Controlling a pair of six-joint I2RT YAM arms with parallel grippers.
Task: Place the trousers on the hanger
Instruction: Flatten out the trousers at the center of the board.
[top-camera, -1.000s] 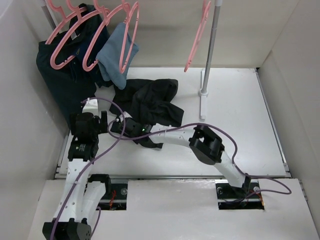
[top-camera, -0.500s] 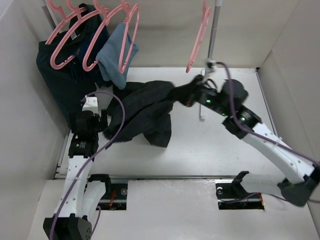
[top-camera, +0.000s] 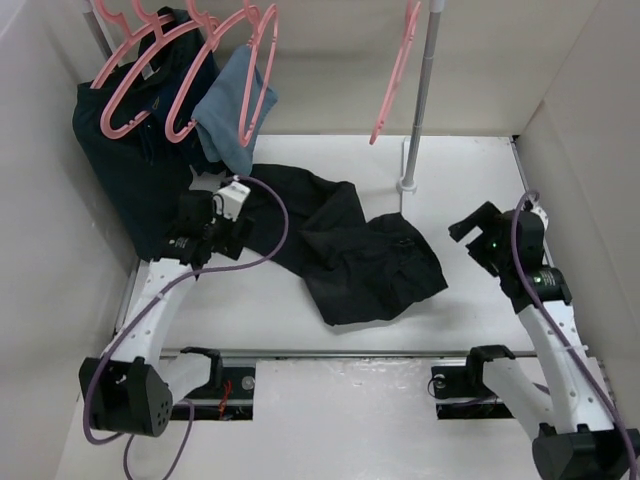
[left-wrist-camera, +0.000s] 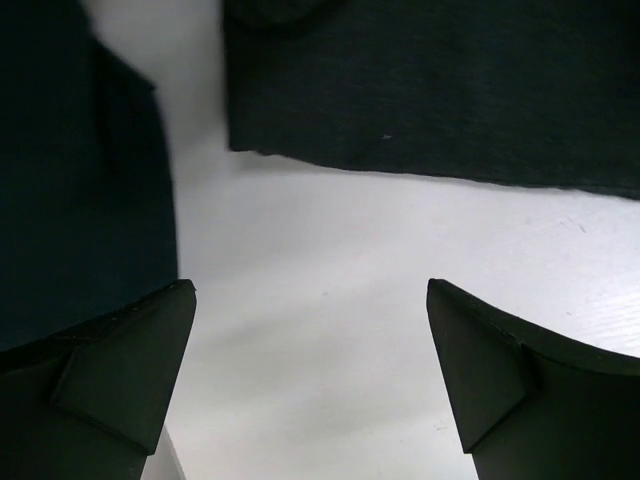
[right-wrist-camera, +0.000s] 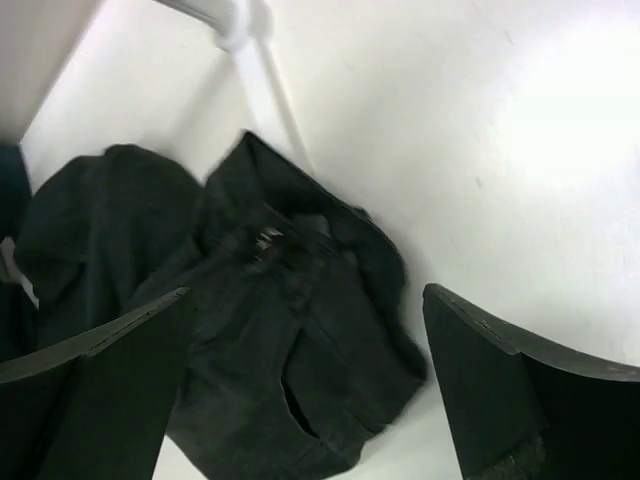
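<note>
Letting go is the news at the near right: the right gripper (top-camera: 464, 228), which a second ago was clamped on the heaped trousers (top-camera: 350, 250) over by the left arm and then hauled them rightward, now hangs back over bare tabletop (top-camera: 480, 180) with its jaws wide open and empty, well apart from the cloth. The left gripper (top-camera: 215, 232) has come forward in the meantime; its jaws are open too, holding nothing, poised just beside the left edge of the fabric. That pull has changed the trousers from a tight bundle into a long, loosely flattened strip, which should make an end easier to pick out, though nothing is lifted yet. They lie mid-tabletop, their long axis slanting from the far left, near the left jaws, to the near right, where the bulkier, crumpled end fans out. Which end is the waist cannot be told for certain. Farther back, the empty pink hanger (top-camera: 393, 80) hangs on the rack pole (top-camera: 420, 100), above and clear of the trousers.
</note>
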